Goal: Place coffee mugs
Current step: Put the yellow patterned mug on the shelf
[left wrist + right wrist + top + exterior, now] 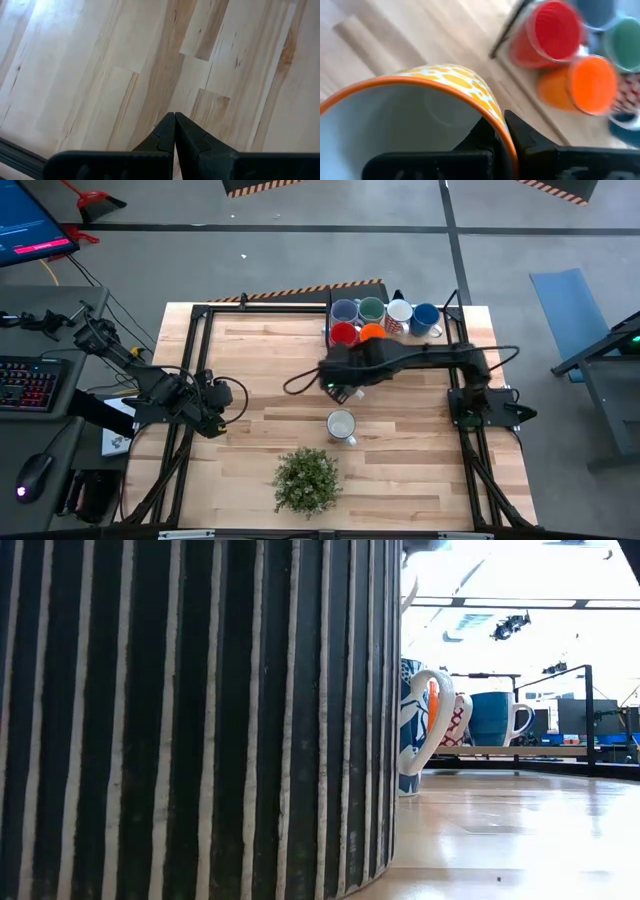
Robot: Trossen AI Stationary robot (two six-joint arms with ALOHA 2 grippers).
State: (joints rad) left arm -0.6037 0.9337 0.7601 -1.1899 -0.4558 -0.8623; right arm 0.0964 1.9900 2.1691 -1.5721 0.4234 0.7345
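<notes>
My right gripper [502, 124] is shut on a mug [420, 115] that is white inside, with an orange rim and yellow spots. In the high view the right arm [400, 360] reaches toward the table's left and hides most of that mug. Behind it, at the far edge, stand the red [343, 334], orange [373, 333], lavender-blue [344, 310], green [371, 308], red-patterned [398, 316] and blue [425, 318] mugs. A blue-and-white patterned mug [341, 425] stands alone mid-table. My left gripper [174, 131] is shut above bare wood near the left edge. My right gripper holds the mug by its orange rim [506, 137], with one finger [480, 137] inside the cup and the other [527, 137] outside against the spotted wall. The mouth faces the wrist camera. Its base is clear of the table.
A leafy plant [305, 480] in a striped pot [200, 720] stands near the front edge and fills most of the low view. The grouped mugs sit on a dark-edged tray [329, 330]. Bare wood lies between the blue-and-white mug and the left arm [180, 395].
</notes>
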